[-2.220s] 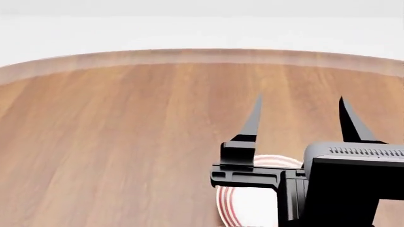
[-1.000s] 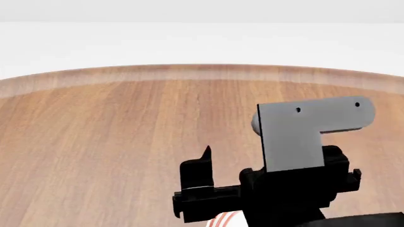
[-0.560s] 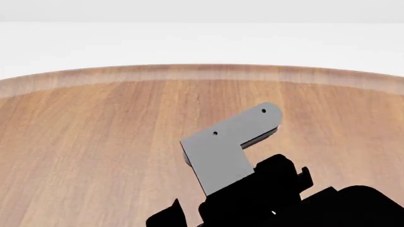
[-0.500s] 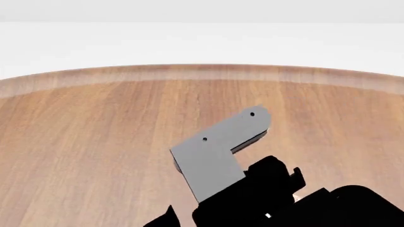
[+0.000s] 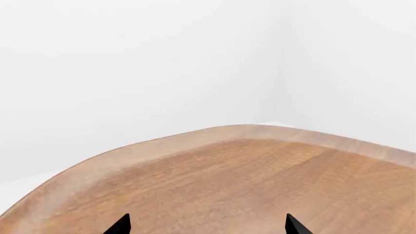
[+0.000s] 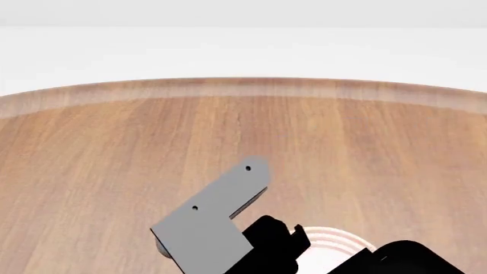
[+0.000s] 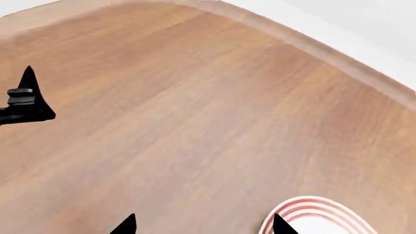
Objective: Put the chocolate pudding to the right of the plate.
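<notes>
Nearest in the head view, the right arm's black wrist and grey L-shaped bracket (image 6: 216,220) fill the lower middle, and just beyond them peeks a slice of the round white plate with concentric red rings (image 6: 335,240). In the right wrist view the same plate sits by the right hand (image 7: 202,225), whose two black fingertips stand well apart with nothing between them, so it is open and empty. The left hand (image 5: 206,225) shows likewise in its own view: tips spread wide over bare wood, holding nothing.

The chocolate pudding carton appears in none of these views, so where it lies cannot be told. Judging from the task, a small carton should be light and fairly stiff, with smooth faces that may slip; a moderate squeeze across two opposite flat sides, near mid-height, seems the safest hold, since a hard pinch could dent it.

Farther out, the round wooden worktop (image 6: 114,148) spreads bare to its pale curved edge, leaving ample room for sweeping an arm. The ground right of the plate is hidden.
</notes>
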You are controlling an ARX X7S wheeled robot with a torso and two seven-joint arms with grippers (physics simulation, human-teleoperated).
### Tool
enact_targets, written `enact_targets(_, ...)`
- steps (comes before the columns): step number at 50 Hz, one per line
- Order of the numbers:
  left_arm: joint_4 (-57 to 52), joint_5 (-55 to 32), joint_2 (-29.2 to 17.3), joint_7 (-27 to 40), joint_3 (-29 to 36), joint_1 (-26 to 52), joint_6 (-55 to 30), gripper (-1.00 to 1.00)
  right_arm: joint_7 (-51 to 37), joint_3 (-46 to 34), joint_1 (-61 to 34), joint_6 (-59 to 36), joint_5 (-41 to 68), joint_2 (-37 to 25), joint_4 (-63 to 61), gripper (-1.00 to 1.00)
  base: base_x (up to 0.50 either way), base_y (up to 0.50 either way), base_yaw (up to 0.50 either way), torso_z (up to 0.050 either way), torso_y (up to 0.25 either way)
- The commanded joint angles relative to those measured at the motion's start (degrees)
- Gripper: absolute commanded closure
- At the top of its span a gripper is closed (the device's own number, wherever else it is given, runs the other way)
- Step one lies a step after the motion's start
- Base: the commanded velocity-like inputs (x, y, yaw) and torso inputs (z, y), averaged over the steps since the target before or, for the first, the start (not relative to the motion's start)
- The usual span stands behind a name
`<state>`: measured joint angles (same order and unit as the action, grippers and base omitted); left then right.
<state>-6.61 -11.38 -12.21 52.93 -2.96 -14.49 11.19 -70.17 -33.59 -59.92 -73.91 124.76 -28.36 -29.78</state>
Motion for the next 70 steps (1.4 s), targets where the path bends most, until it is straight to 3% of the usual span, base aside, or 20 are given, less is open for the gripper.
enact_targets(1,-0.06,-0.12,-0.13,0.23,0.19,-0.12,0.15,-1.0,2.71,0.2,3.25,1.97,1.26,0.2,0.49,-1.0,0.0,0.0,0.0,0.0,0.0)
enact_targets(14,0.06,-0.25,-0.34,0.49,0.36,-0.1,0.21,-1.0,1.55,-4.23,6.09,3.82,4.69,-0.19,-0.35,-1.0,0.0,0.0,0.0,0.0,0.0)
enact_targets(33,0.2,-0.41,-0.65,0.78,0.68,0.06,0.19,-1.0,1.79,-6.68,8.93,2.1,0.11,-1.67,0.56,-1.0,0.0,0.0,0.0,0.0,0.0)
enact_targets(46,0.18,-0.52,-0.78,1.08,0.83,-0.03,0.21,-1.0,6.89,-6.6,14.85,-1.07,-10.15,-1.3,2.5,-1.0,0.0,0.0,0.0,0.0,0.0)
enact_targets(70,0.42,-0.8,-1.09,1.4,1.1,0.06,0.45,-1.0,24.94,-8.73,21.61,-3.17,-33.25,1.88,4.18,-1.0,0.0,0.0,0.0,0.0,0.0)
